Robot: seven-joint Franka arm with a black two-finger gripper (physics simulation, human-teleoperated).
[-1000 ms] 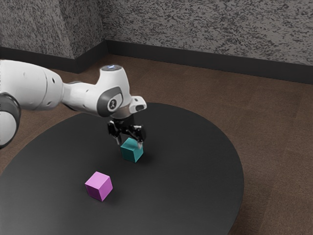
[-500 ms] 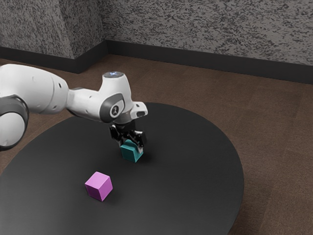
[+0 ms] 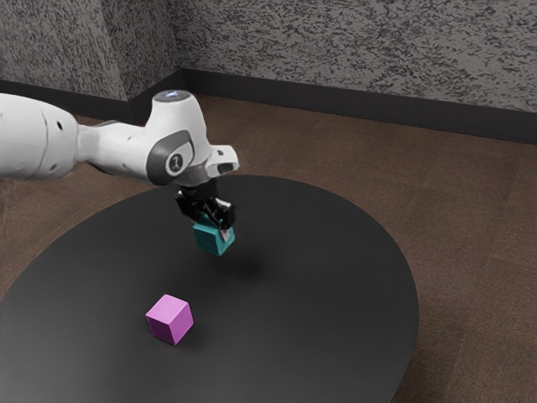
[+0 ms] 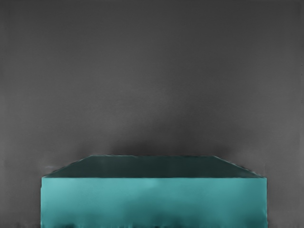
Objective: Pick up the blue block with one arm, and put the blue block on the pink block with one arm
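pincer (image 3: 214, 224) clamped on blue block (image 3: 213, 241), held clear above the worktop's (image 3: 336, 277) middle | pink block (image 3: 169, 319) sits apart, toward the worktop's near edge, slightly to the exterior view's left | next: carry that way, lower

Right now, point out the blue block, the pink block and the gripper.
blue block (image 3: 208, 241): exterior view, on its side face toward the camera.
pink block (image 3: 168, 306): exterior view, on its top face.
gripper (image 3: 213, 221): exterior view, midway between its fingertips, shut on the blue block.
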